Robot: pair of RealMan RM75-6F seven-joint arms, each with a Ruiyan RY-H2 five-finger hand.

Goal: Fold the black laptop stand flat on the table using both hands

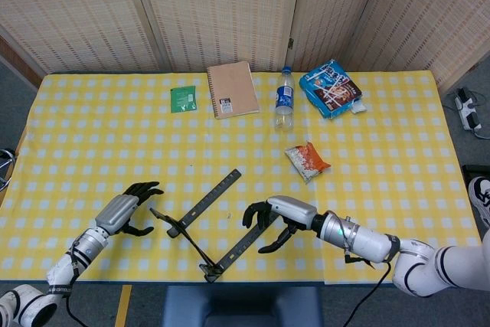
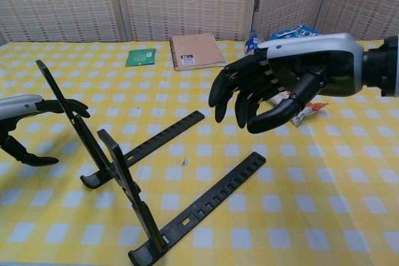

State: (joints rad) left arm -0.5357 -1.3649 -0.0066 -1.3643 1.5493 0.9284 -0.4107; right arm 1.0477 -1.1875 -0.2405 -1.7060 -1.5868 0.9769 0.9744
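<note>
The black laptop stand (image 2: 134, 172) stood unfolded near the front edge of the tabletop (image 1: 383, 181). The left robot hand (image 2: 28, 116) and right robot hand (image 2: 262, 95) flanked the stand, spread and empty. Uneven pressing could tip or skid it.

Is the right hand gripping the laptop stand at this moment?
No. In the chest view the right hand hangs above the table with its fingers spread, apart from the laptop stand, and holds nothing.
</note>
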